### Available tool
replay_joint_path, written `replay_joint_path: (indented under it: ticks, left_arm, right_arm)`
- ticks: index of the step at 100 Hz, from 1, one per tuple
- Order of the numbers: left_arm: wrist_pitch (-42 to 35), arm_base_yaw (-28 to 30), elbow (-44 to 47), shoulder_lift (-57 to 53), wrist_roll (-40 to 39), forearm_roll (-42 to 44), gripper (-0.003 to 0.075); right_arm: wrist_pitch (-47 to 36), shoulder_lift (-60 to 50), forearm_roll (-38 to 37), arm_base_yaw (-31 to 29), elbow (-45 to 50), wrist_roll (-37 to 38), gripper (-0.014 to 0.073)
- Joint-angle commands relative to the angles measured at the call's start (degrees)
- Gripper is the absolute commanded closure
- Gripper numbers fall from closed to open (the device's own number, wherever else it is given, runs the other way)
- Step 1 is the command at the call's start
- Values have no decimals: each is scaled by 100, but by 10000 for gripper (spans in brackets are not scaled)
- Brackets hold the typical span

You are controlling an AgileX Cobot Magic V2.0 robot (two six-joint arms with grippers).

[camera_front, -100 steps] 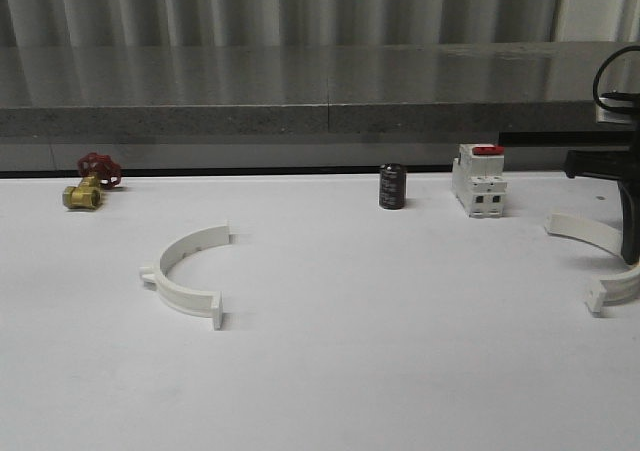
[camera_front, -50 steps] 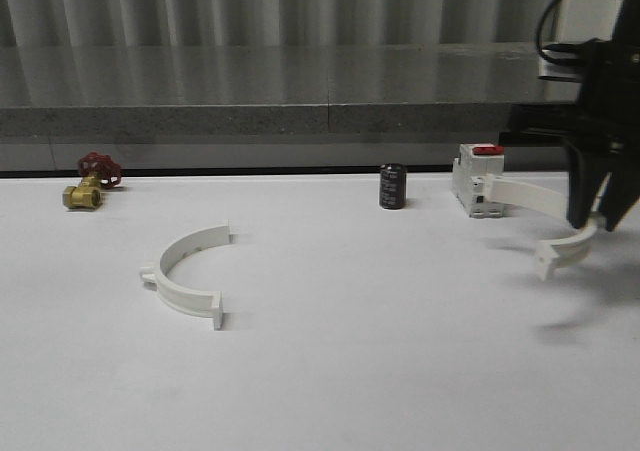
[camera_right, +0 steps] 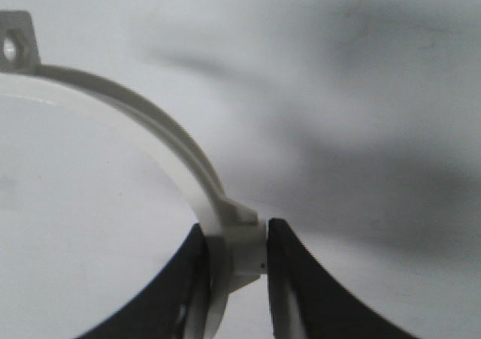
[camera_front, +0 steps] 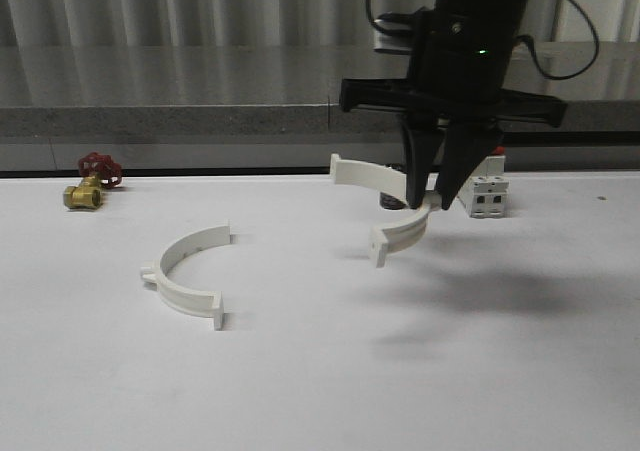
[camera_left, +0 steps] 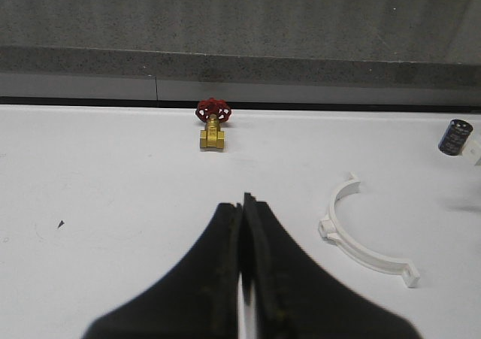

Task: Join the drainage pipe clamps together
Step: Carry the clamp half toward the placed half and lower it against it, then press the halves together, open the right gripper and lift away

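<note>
One white half ring (camera_front: 185, 268) lies flat on the table. The other half ring (camera_front: 385, 203) hangs up in the air, tilted.

The dark cylinder (camera_front: 391, 202) sits mostly hidden behind the held clamp half (camera_front: 385, 209).

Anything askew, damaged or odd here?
Nothing stands out. The right gripper holds one clamp half above the table; the other clamp half lies flat and intact.
</note>
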Motion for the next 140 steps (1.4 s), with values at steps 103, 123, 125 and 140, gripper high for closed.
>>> replay_joint_path:
  ticks: [103, 123, 125, 140]
  left_arm:
    - [-406, 2, -153, 35, 5, -32, 741]
    - [-406, 2, -153, 35, 5, -32, 741]
    - [-406, 2, -153, 35, 5, -32, 741]
    - [-406, 2, -153, 35, 5, -32, 741]
  right_arm:
    - [111, 1505, -52, 852, -2114, 1257, 556]
    - [-114, 1575, 39, 852, -2114, 1257, 556]
    - [-138, 1575, 44, 852, -2114, 1257, 556]
    - [-297, 1580, 54, 852, -2114, 1257, 556]
